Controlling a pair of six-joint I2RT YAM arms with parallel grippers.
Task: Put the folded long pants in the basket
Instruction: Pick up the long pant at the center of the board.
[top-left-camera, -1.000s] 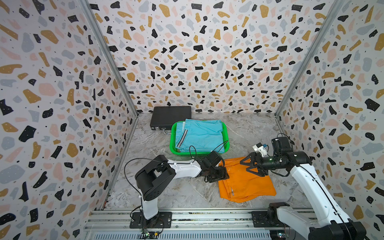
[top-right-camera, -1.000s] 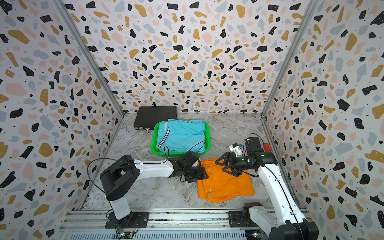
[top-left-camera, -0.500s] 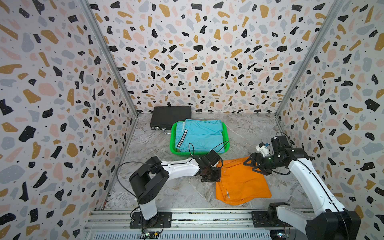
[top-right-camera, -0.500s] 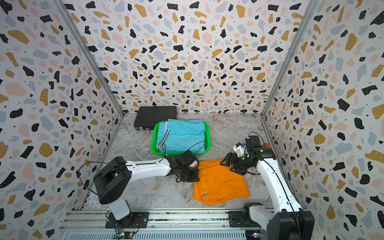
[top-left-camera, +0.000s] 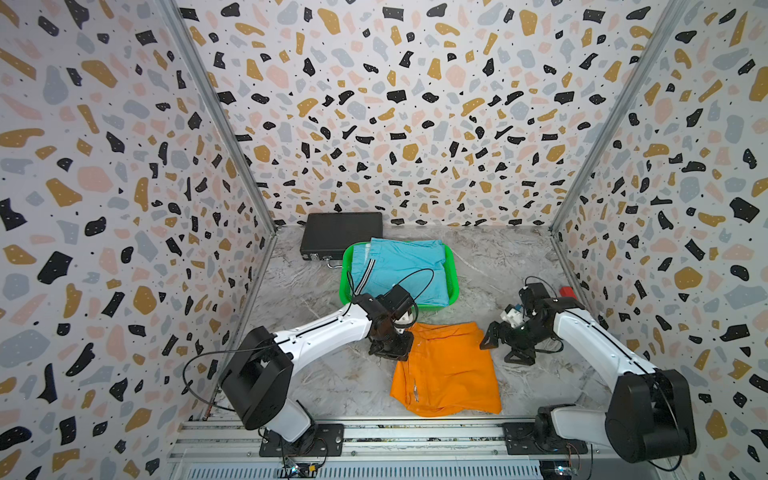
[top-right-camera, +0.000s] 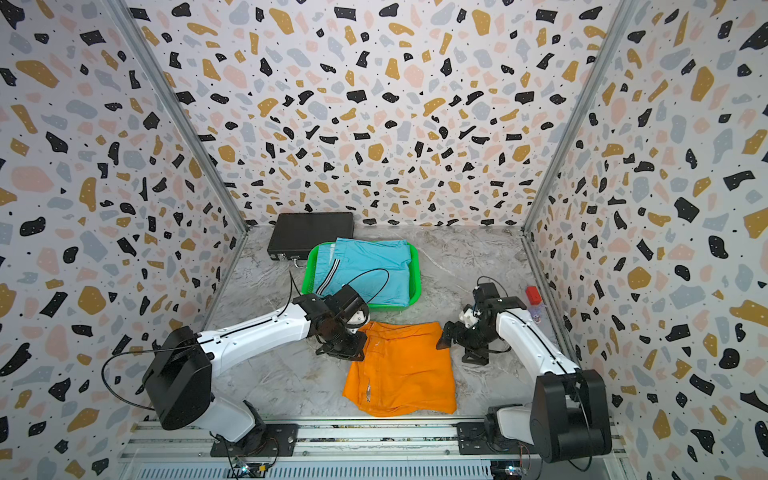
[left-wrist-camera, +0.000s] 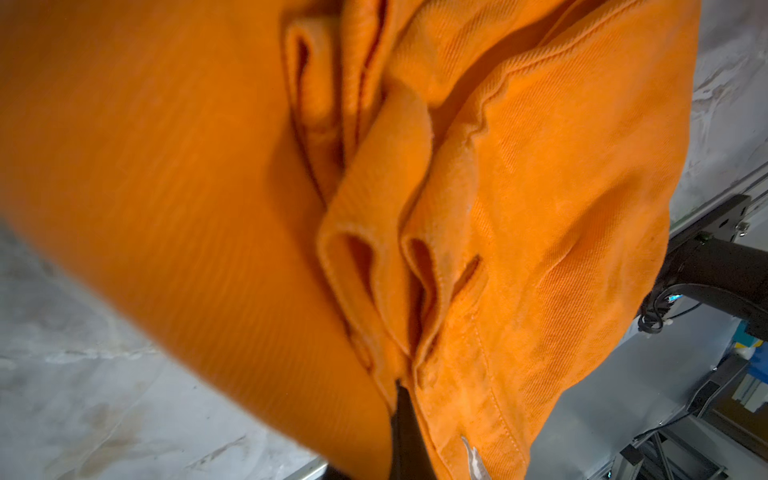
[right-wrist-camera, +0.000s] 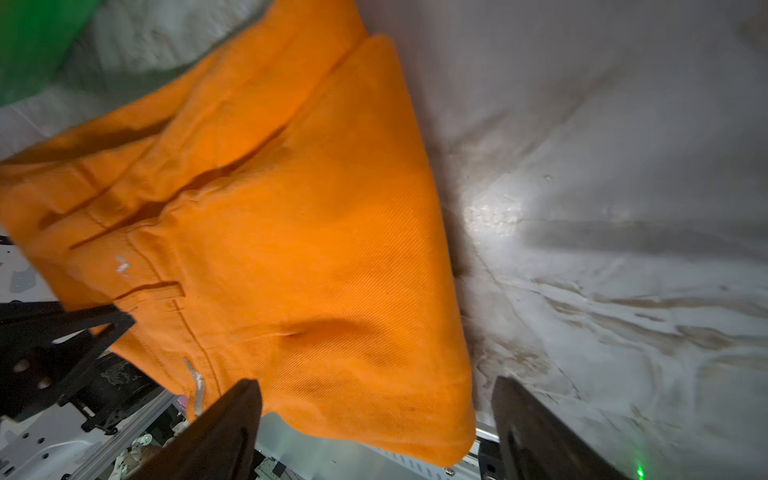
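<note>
One turquoise pants (top-left-camera: 407, 266) lies in the basket (top-left-camera: 345, 286), one orange pants (top-left-camera: 449, 370) beside it. Left pincer (top-left-camera: 392, 353) grips those; right pincer (top-left-camera: 503, 350) gapes empty

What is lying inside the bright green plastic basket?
The bright green mesh basket holds folded turquoise cloth pants with a black-white side stripe, lying on top. Whatever lies beneath them is covered and cannot be seen.
</note>
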